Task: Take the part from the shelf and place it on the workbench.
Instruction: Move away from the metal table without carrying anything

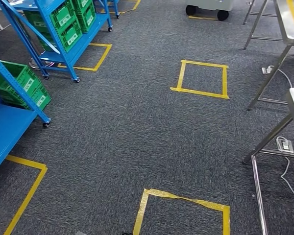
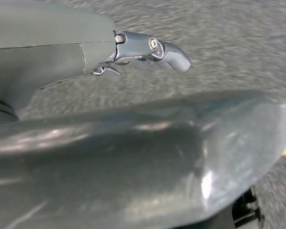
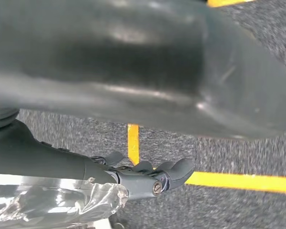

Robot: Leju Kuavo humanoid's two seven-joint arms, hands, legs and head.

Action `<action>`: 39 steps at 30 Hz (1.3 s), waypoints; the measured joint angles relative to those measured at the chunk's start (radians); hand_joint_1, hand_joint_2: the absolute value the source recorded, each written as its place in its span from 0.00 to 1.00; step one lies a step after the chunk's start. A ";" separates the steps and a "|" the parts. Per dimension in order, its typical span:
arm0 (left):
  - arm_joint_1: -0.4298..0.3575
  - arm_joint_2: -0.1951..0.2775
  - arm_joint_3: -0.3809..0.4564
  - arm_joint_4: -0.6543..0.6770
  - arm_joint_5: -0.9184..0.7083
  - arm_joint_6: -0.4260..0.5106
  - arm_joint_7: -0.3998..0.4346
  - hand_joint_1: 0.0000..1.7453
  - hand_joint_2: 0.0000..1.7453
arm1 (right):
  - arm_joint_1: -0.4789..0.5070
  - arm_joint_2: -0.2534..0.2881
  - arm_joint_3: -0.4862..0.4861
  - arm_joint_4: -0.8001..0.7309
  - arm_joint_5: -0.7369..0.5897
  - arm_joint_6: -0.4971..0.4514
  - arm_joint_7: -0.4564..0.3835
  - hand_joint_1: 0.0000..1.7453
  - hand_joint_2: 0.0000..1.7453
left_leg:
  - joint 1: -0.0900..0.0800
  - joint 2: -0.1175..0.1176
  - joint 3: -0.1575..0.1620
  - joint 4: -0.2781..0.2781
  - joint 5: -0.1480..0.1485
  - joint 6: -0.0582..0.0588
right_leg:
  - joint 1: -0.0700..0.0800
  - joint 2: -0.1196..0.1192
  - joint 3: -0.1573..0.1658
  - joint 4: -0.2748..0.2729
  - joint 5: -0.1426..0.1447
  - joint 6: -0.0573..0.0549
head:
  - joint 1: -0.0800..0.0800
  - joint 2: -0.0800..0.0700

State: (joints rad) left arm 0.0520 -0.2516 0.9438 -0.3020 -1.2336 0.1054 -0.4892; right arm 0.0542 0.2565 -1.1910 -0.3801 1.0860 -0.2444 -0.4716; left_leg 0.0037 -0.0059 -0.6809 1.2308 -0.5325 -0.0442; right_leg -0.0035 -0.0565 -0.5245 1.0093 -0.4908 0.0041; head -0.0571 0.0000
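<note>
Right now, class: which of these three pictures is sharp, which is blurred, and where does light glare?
Head view: sharp, evenly lit, carpet weave and yellow tape crisp. Left wrist view: carpet streaked by motion blur, large grey part in front soft with a bright glint. Right wrist view: large grey part in front soft with glare streaks, carpet fairly clear.

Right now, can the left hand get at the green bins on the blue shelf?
Probably not. The left hand hangs over grey carpet holding nothing, while the green bins sit on the blue shelf across open floor to the left. Nothing blocks the way; the robot likely must walk closer first.
</note>
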 joint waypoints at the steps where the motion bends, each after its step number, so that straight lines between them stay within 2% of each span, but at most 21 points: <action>1: 0.004 -0.005 0.011 -0.013 0.002 -0.008 0.002 0.00 0.00 | 0.000 0.001 -0.003 -0.001 0.020 -0.001 0.008 0.00 0.00 | -0.001 0.016 0.039 -0.067 0.035 0.003 | 0.000 -0.012 0.002 0.000 -0.001 0.001 | 0.000 0.000; 4: 0.009 -0.026 0.052 -0.056 0.023 -0.023 0.006 0.00 0.00 | 0.004 0.004 -0.011 -0.004 0.094 -0.019 0.042 0.00 0.00 | -0.008 0.073 0.126 -0.230 0.084 0.014 | 0.009 -0.043 0.002 0.004 -0.011 0.013 | -0.001 0.000; 7: -0.012 -0.049 0.137 -0.077 0.167 0.043 0.022 0.00 0.00 | 0.000 0.007 -0.022 -0.005 0.165 -0.053 0.074 0.00 0.00 | -0.009 0.049 0.128 -0.245 0.084 0.031 | 0.011 -0.062 0.010 0.004 -0.018 0.027 | 0.002 0.000; 9: -0.046 -0.057 0.240 -0.068 0.304 0.123 0.030 0.00 0.00 | 0.000 0.007 -0.026 -0.001 0.216 -0.067 0.082 0.00 0.00 | -0.004 0.026 0.128 -0.249 0.089 0.043 | 0.006 -0.014 -0.005 0.051 -0.049 0.038 | 0.006 0.000; 11: -0.076 -0.059 0.321 -0.050 0.372 0.168 0.029 0.00 0.00 | 0.004 0.001 -0.028 0.005 0.260 -0.063 0.082 0.00 0.00 | -0.002 0.003 0.127 -0.250 0.093 0.051 | 0.003 0.042 -0.065 0.174 -0.109 0.045 | 0.012 0.000; 13: -0.092 -0.060 0.362 -0.034 0.392 0.176 0.027 0.00 0.00 | 0.010 -0.007 -0.029 0.010 0.284 -0.048 0.078 0.00 0.00 | -0.002 -0.025 0.125 -0.250 0.094 0.055 | 0.002 0.054 -0.122 0.281 -0.142 0.046 | 0.014 0.000; 14: -0.097 -0.060 0.372 -0.027 0.401 0.177 0.025 0.00 0.00 | 0.012 -0.012 -0.029 0.013 0.294 -0.039 0.073 0.00 0.00 | -0.002 -0.040 0.125 -0.250 0.094 0.055 | 0.002 0.056 -0.130 0.289 -0.131 0.046 | 0.015 0.000; 16: -0.106 -0.059 0.378 -0.016 0.416 0.180 0.021 0.00 0.00 | 0.013 -0.022 -0.030 0.016 0.315 -0.026 0.064 0.00 0.00 | 0.000 -0.069 0.127 -0.248 0.096 0.051 | -0.002 0.070 -0.090 0.192 -0.062 0.045 | 0.016 0.000; 17: -0.111 -0.058 0.379 -0.011 0.423 0.184 0.017 0.00 0.00 | 0.013 -0.026 -0.030 0.018 0.326 -0.022 0.061 0.00 0.00 | 0.000 -0.082 0.126 -0.247 0.097 0.048 | -0.006 0.095 -0.058 0.122 -0.031 0.045 | 0.016 0.000; 19: -0.122 -0.055 0.379 -0.004 0.430 0.189 0.012 0.00 0.00 | 0.011 -0.033 -0.034 0.023 0.338 -0.020 0.055 0.00 0.00 | 0.000 -0.107 0.121 -0.243 0.099 0.037 | -0.013 0.141 -0.014 0.028 -0.003 0.043 | 0.016 0.000; 20: -0.124 -0.053 0.379 -0.001 0.432 0.189 0.011 0.00 0.00 | 0.009 -0.035 -0.039 0.026 0.340 -0.019 0.051 0.00 0.00 | 0.001 -0.117 0.116 -0.243 0.102 0.030 | -0.013 0.151 -0.008 0.015 -0.004 0.039 | 0.016 0.000; 22: -0.121 -0.048 0.379 0.003 0.434 0.181 0.011 0.00 0.00 | 0.005 -0.039 -0.052 0.028 0.335 -0.024 0.032 0.00 0.00 | 0.005 -0.130 0.107 -0.243 0.107 0.016 | -0.009 0.132 -0.006 0.013 0.000 0.027 | 0.015 0.000; 24: -0.119 -0.041 0.379 0.009 0.432 0.171 0.015 0.00 0.00 | -0.004 -0.041 -0.067 0.034 0.324 -0.047 0.013 0.00 0.00 | 0.003 -0.093 0.090 -0.216 0.088 0.008 | -0.008 0.107 -0.008 0.010 0.006 0.015 | 0.010 0.000; 26: -0.126 -0.034 0.379 0.015 0.423 0.163 0.020 0.00 0.00 | -0.018 -0.045 -0.082 0.050 0.316 -0.074 0.009 0.00 0.00 | -0.001 -0.031 0.035 -0.103 0.023 0.002 | -0.006 0.075 -0.012 0.009 0.009 0.006 | 0.000 0.000; 28: -0.132 -0.031 0.378 0.019 0.416 0.160 0.018 0.00 0.00 | -0.029 -0.052 -0.097 0.066 0.309 -0.082 0.010 0.00 0.00 | -0.001 -0.008 -0.028 0.030 -0.032 -0.001 | -0.003 0.040 -0.014 0.009 0.008 0.003 | -0.004 0.000; 29: -0.131 -0.031 0.378 0.020 0.413 0.161 0.015 0.00 0.00 | -0.033 -0.055 -0.103 0.072 0.306 -0.081 0.010 0.00 0.00 | -0.001 -0.007 -0.038 0.054 -0.033 -0.001 | -0.002 0.023 -0.014 0.009 0.007 0.002 | -0.004 0.000; 31: -0.126 -0.031 0.378 0.021 0.409 0.163 0.010 0.00 0.00 | -0.038 -0.057 -0.112 0.079 0.302 -0.079 0.010 0.00 0.00 | -0.001 0.002 0.003 -0.015 0.018 0.001 | -0.002 -0.006 -0.012 0.009 0.006 0.003 | -0.004 0.000; 33: -0.126 -0.030 0.378 0.022 0.408 0.164 0.007 0.00 0.00 | -0.041 -0.058 -0.119 0.086 0.301 -0.081 0.008 0.00 0.00 | -0.005 0.041 0.080 -0.156 0.075 0.006 | 0.001 -0.029 -0.009 0.010 0.002 0.008 | -0.005 0.000; 35: -0.129 -0.030 0.378 0.023 0.409 0.164 0.005 0.00 0.00 | -0.043 -0.059 -0.126 0.091 0.299 -0.089 0.007 0.00 0.00 | -0.011 0.069 0.117 -0.231 0.092 0.017 | 0.006 -0.049 -0.006 0.010 -0.002 0.016 | -0.004 0.000; 37: -0.128 -0.029 0.378 0.024 0.413 0.164 0.003 0.00 0.00 | -0.047 -0.058 -0.130 0.095 0.300 -0.098 0.007 0.00 0.00 | -0.012 0.055 0.116 -0.239 0.091 0.030 | 0.009 -0.068 0.001 0.006 -0.004 0.025 | -0.002 0.000; 39: -0.126 -0.029 0.378 0.024 0.420 0.166 0.001 0.00 0.00 | -0.051 -0.058 -0.130 0.098 0.303 -0.093 0.003 0.00 0.00 | -0.008 0.033 0.118 -0.243 0.094 0.041 | 0.006 -0.046 -0.001 0.020 -0.020 0.037 | 0.000 0.000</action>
State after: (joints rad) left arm -0.0741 -0.2802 1.3222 -0.2777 -0.8133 0.2711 -0.4887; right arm 0.0028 0.1989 -1.3213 -0.2824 1.3889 -0.3372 -0.4683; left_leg -0.0043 0.0269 -0.5632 0.9878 -0.4381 -0.0032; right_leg 0.0025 -0.1024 -0.5258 1.0298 -0.5108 0.0407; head -0.0570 0.0001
